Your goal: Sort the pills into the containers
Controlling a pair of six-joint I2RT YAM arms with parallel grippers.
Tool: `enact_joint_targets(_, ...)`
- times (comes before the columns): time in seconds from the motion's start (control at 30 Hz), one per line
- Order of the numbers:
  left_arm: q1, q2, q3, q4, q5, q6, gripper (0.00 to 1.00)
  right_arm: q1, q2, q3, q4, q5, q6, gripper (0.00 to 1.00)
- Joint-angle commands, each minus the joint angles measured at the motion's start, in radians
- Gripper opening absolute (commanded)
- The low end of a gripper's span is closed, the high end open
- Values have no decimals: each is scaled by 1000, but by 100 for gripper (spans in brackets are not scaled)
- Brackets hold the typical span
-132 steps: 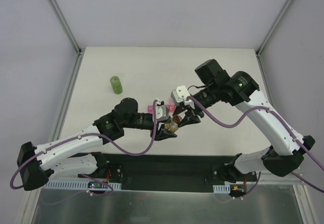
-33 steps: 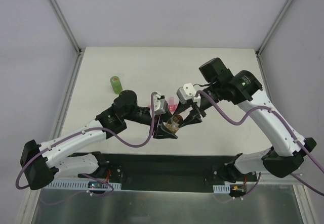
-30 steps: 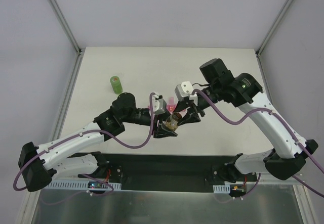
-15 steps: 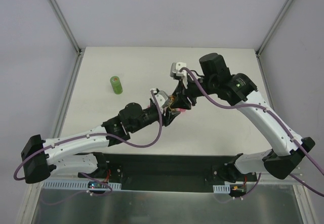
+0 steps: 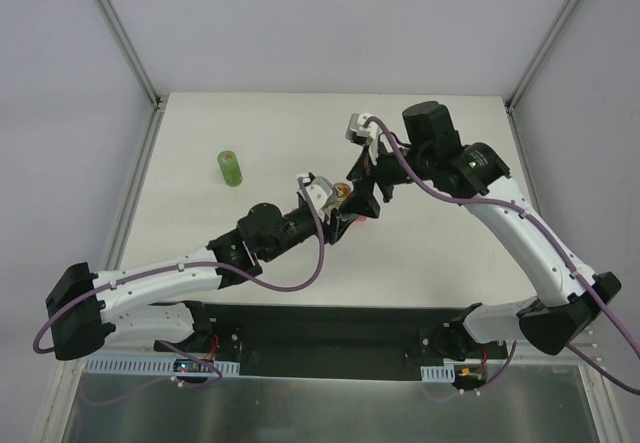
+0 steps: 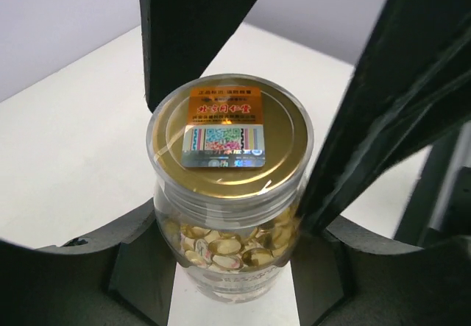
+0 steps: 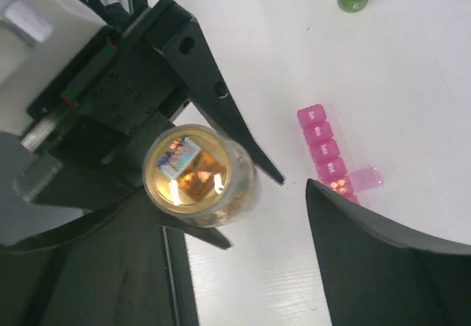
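over the counter (image 5: 260, 133) the left fingers (image 5: 338, 206) clamp the upright bottle (image 6: 229, 193) low on its body. the right fingers (image 5: 362, 191) gape wide and empty, flanking its gold lid (image 6: 229, 131) at 11 and 3 o'clock, best placed to twist it. in the right wrist view the strip (image 7: 324, 149) lies at 3 o'clock of the bottle, one flap open. the pills (image 6: 221, 245) are mostly heaped inside the bottle, a few in the strip's open compartment.

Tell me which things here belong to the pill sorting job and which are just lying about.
Part of the job:
- clear bottle, gold cap on
- pills inside it
- pink pill box, one lid flipped open

Just lying about:
- green bottle, standing apart from the rest
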Motion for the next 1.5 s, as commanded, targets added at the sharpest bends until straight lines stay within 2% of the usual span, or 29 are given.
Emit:
enact_joint_targets(0.0,77,-156,3,98,276,-22,0,-27,-82,54,-214,-171,-210,86)
enact_joint_targets(0.03,94,-182,-3,70,379,-56,0,-27,-92,72,-242,-188,-237,88)
enact_joint_targets(0.07,114,-192,-3,17,438,-78,0,-27,-108,86,-278,-227,-327,90)
enact_joint_targets(0.13,155,-215,0,-28,530,-87,0,-27,-124,98,-322,-240,-357,92)
enact_joint_targets(0.17,168,-219,8,-77,631,-91,0,-25,-138,105,-347,-273,-441,93)
enact_joint_targets(0.3,192,-208,61,-159,860,-94,0,-27,-155,129,-445,-379,-587,95)
enact_joint_targets(0.37,194,-170,95,-191,1001,-97,0,-24,-145,146,-456,-451,-621,95)
enact_joint_targets(0.47,194,-119,134,-205,1109,-115,0,-11,-108,186,-436,-485,-597,96)
enact_joint_targets(0.8,194,-33,184,-188,1213,-141,0,49,-48,158,-373,-543,-491,93)
enact_joint_targets(1.0,194,-11,206,-182,1227,-143,0,65,-16,146,-361,-573,-454,86)
enact_joint_targets(1.1,194,-16,204,-185,1213,-134,0,67,-10,146,-350,-580,-423,74)
enact_joint_targets(1.2,194,-24,197,-185,1195,-130,0,70,-11,134,-321,-562,-384,58)
enact_joint_targets(1.23,194,-28,194,-185,1187,-129,0,69,-13,131,-313,-554,-376,50)
enact_joint_targets(1.33,194,-42,186,-193,1149,-115,0,70,-20,120,-278,-515,-330,36)
enact_joint_targets(1.47,194,-77,167,-208,1042,-97,0,70,-40,83,-188,-421,-250,27)
